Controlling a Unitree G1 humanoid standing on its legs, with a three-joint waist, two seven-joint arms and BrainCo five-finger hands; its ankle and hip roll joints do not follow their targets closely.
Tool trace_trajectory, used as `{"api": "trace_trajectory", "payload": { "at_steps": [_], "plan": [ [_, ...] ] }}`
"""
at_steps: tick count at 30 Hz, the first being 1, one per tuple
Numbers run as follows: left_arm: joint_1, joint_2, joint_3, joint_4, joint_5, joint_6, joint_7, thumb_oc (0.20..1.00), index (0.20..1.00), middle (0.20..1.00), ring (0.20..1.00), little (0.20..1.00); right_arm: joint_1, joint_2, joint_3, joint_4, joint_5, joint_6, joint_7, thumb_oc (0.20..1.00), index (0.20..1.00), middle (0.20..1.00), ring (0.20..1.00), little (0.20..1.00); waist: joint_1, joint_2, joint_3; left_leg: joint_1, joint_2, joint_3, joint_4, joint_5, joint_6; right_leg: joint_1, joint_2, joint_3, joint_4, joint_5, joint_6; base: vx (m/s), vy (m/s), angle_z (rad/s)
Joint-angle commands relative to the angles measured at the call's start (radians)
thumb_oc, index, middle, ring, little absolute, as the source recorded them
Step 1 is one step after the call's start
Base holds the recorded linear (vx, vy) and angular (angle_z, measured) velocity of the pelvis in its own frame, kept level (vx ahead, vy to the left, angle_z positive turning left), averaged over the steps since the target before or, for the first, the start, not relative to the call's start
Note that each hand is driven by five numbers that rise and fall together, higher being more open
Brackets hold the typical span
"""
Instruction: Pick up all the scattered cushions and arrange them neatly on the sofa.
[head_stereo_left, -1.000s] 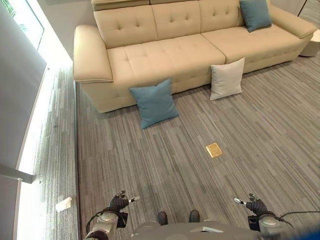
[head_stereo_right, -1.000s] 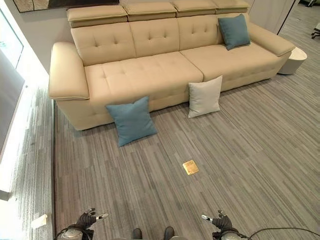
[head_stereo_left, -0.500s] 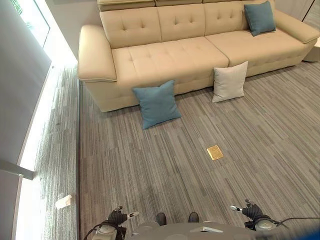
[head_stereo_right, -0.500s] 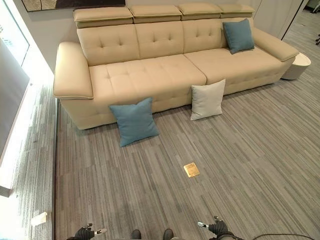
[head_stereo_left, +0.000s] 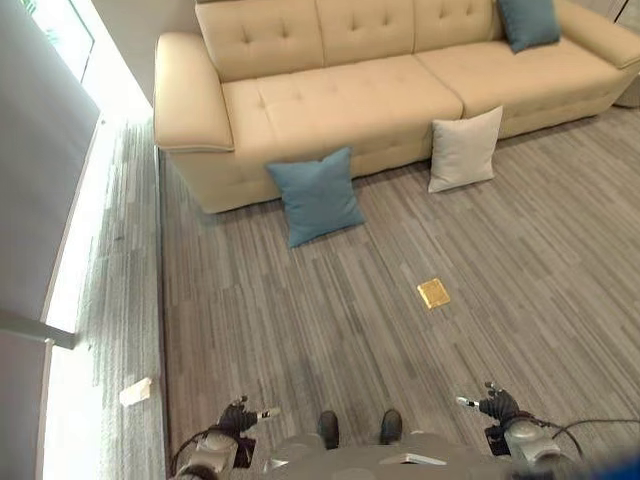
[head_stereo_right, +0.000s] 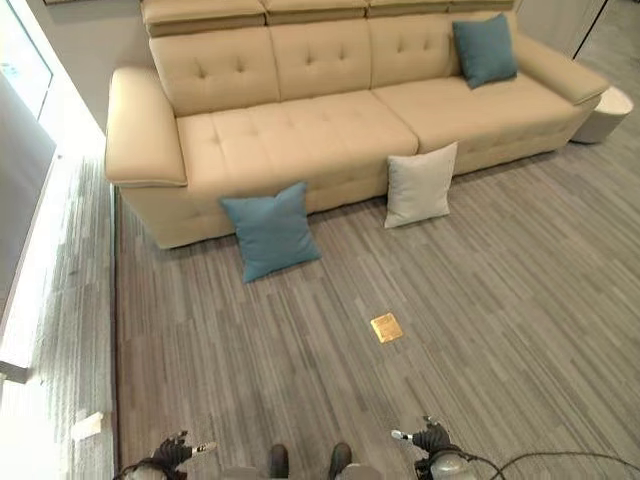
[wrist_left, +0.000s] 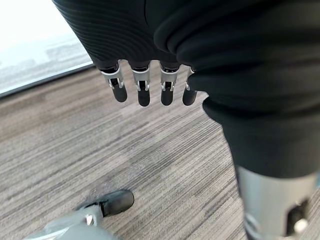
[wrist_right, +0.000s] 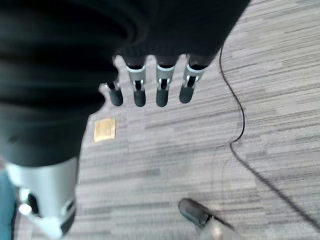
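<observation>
Left eye view: the camera has dipped toward the floor since a second ago, while a blue cushion (head_stereo_left: 316, 196) and a white cushion (head_stereo_left: 464, 150) lean on the beige sofa (head_stereo_left: 340, 100), a third blue cushion (head_stereo_right: 484, 49) sitting on it. Left hand (head_stereo_left: 237, 417) and right hand (head_stereo_left: 496, 404) hang low, fingers straight, holding nothing (approach likely beginning).

Grey striped carpet floor (head_stereo_right: 480, 280). On it: beige sofa (head_stereo_right: 320, 110); blue cushion (head_stereo_right: 270, 230) leaning on sofa front; cream cushion (head_stereo_right: 418, 186) likewise, further right. Brass floor plate (head_stereo_right: 386, 327) set in the carpet (well apart from both). Small white scrap (head_stereo_left: 135, 391) near window edge.
</observation>
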Motion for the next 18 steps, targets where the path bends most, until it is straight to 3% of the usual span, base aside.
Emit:
{"api": "trace_trajectory", "payload": {
  "at_steps": [1,4,6,8,9,10,12,15,17,18],
  "plan": [
    [-0.007,0.01,-0.013,0.027,0.02,-0.013,0.026,1.0,1.0,1.0,1.0,1.0,-0.018,-0.02,0.023,-0.013,-0.014,-0.012,-0.017,1.0,1.0,1.0,1.0,1.0,0.007,-0.012,-0.012,-0.004,-0.003,-0.027,0.073,-0.097,-0.024,0.009,-0.063,0.039,0.045,0.005,0.065,0.14,-0.017,0.18],
    [-0.01,0.009,-0.016,0.022,0.006,-0.017,0.024,1.0,1.0,1.0,1.0,1.0,-0.017,-0.024,0.036,-0.03,-0.008,-0.017,-0.019,1.0,1.0,1.0,1.0,1.0,-0.012,-0.017,0.0,0.016,-0.009,-0.064,0.078,-0.115,-0.024,-0.054,0.004,0.075,-0.019,0.007,0.044,0.17,-0.082,0.2],
    [-0.006,0.008,-0.007,0.021,-0.005,-0.021,0.025,1.0,1.0,1.0,1.0,1.0,-0.004,-0.026,0.03,-0.038,-0.002,-0.022,-0.019,1.0,1.0,1.0,1.0,1.0,-0.017,-0.023,0.003,0.025,-0.013,-0.089,0.091,-0.125,-0.033,-0.048,0.02,0.094,-0.033,0.003,0.042,0.17,-0.15,0.57],
    [-0.008,-0.002,0.013,0.026,-0.046,-0.029,0.034,1.0,1.0,1.0,1.0,1.0,0.013,-0.025,0.019,-0.054,0.015,-0.036,-0.025,1.0,1.0,1.0,1.0,1.0,-0.015,-0.039,-0.002,0.02,-0.013,-0.114,0.115,-0.135,-0.056,-0.007,0.034,0.102,-0.08,-0.002,0.026,0.22,-0.297,1.28],
    [-0.013,-0.011,0.007,0.021,-0.056,-0.029,0.032,1.0,1.0,1.0,1.0,1.0,0.028,-0.026,0.008,-0.063,0.033,-0.046,-0.025,1.0,1.0,1.0,1.0,1.0,-0.022,-0.054,-0.007,-0.002,0.005,-0.12,0.163,-0.145,-0.094,0.035,0.038,0.078,-0.121,-0.012,0.004,0.23,-0.405,1.54],
    [-0.022,-0.014,-0.008,0.01,-0.058,-0.029,0.027,1.0,1.0,1.0,1.0,1.0,0.034,-0.03,0.005,-0.061,0.041,-0.051,-0.024,1.0,1.0,1.0,1.0,1.0,-0.028,-0.068,0.008,-0.062,0.026,-0.088,0.282,-0.125,-0.121,0.073,0.036,0.051,-0.155,-0.017,-0.015,0.2,-0.385,1.61],
    [-0.035,-0.015,-0.017,0.0,-0.068,-0.028,0.03,1.0,1.0,1.0,1.0,1.0,0.036,-0.029,0.006,-0.051,0.049,-0.043,-0.024,1.0,1.0,1.0,1.0,1.0,-0.031,-0.086,0.022,-0.137,0.061,-0.004,0.375,-0.101,-0.124,0.106,0.024,0.017,-0.179,-0.024,-0.029,0.09,-0.178,1.14],
    [-0.038,-0.012,-0.028,0.001,-0.052,-0.021,0.029,1.0,1.0,1.0,1.0,1.0,0.044,-0.027,0.009,-0.036,0.05,-0.038,-0.023,1.0,1.0,1.0,1.0,1.0,-0.026,-0.092,0.015,-0.184,0.069,0.046,0.324,-0.101,-0.108,0.129,0.02,-0.002,-0.191,-0.039,-0.026,0.16,-0.034,0.46],
    [-0.028,-0.007,-0.029,0.011,-0.028,-0.016,0.028,1.0,1.0,1.0,1.0,1.0,0.05,-0.021,0.009,-0.019,0.047,-0.029,-0.025,1.0,1.0,1.0,1.0,1.0,-0.016,-0.087,0.002,-0.245,0.082,0.094,0.25,-0.023,-0.114,0.171,0.036,-0.004,-0.195,-0.072,-0.025,0.27,0.038,0.04],
    [-0.025,-0.006,-0.03,0.01,-0.028,-0.017,0.028,1.0,1.0,1.0,1.0,1.0,0.05,-0.019,0.011,-0.016,0.046,-0.027,-0.026,1.0,1.0,1.0,1.0,1.0,-0.011,-0.089,0.004,-0.265,0.086,0.1,0.261,-0.014,-0.117,0.178,0.036,0.0,-0.193,-0.077,-0.025,0.25,0.067,0.13]
  ]
}}
